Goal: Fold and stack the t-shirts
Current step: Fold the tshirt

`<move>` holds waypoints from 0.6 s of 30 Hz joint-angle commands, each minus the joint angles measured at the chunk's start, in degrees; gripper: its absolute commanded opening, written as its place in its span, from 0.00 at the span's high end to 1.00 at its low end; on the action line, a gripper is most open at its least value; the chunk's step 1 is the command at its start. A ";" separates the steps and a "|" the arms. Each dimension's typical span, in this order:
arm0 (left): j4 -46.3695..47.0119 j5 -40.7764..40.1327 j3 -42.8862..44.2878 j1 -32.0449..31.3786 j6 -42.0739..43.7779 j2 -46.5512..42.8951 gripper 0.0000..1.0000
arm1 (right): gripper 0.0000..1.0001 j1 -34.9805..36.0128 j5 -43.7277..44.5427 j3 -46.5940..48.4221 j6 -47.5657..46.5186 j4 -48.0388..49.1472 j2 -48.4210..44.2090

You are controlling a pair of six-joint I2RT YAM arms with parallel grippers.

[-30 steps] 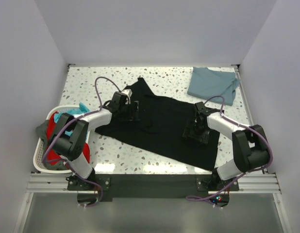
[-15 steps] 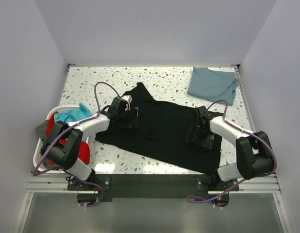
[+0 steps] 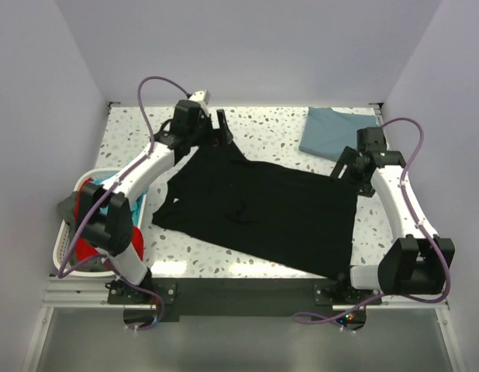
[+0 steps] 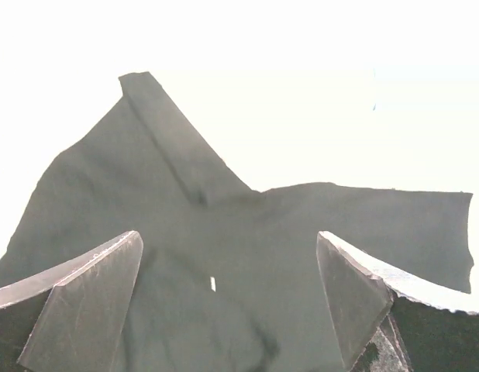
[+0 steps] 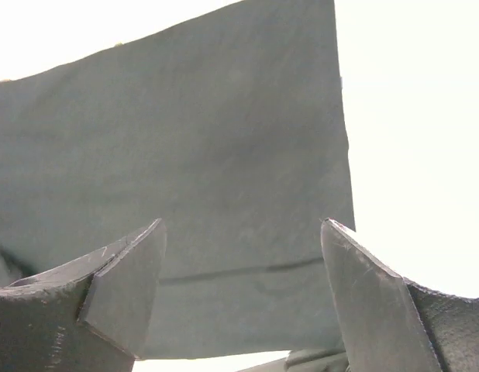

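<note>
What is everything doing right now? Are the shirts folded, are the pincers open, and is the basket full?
Black tee: spread out on the table, not folded.
Blue tee: folded, lying in the far right corner.
Basket: upright, with clothes piled in it.
Left pincer: open, holding nothing.
Right pincer: open, holding nothing.

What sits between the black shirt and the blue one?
Top view: only the open right gripper, above a bare strip of table, between black shirt and blue shirt.
</note>
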 commanded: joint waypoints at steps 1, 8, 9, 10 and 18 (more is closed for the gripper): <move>1.71 2.60 6.82 2.30 1.31 6.42 0.00 | 0.16 -3.87 3.30 2.32 -5.79 4.54 2.19; -0.04 3.39 19.38 4.23 1.58 18.04 0.00 | 0.23 -10.46 0.50 1.00 -6.92 15.11 8.69; -0.04 3.39 20.18 4.41 1.40 19.79 0.00 | 0.24 -10.82 0.93 1.00 -7.37 15.90 10.44; -0.13 3.48 20.97 4.59 1.14 20.59 0.00 | 0.26 -10.91 1.46 1.00 -7.80 16.95 11.50; -0.48 3.83 23.97 5.82 1.31 24.55 0.00 | 0.40 -13.72 0.41 1.17 -8.42 23.20 20.29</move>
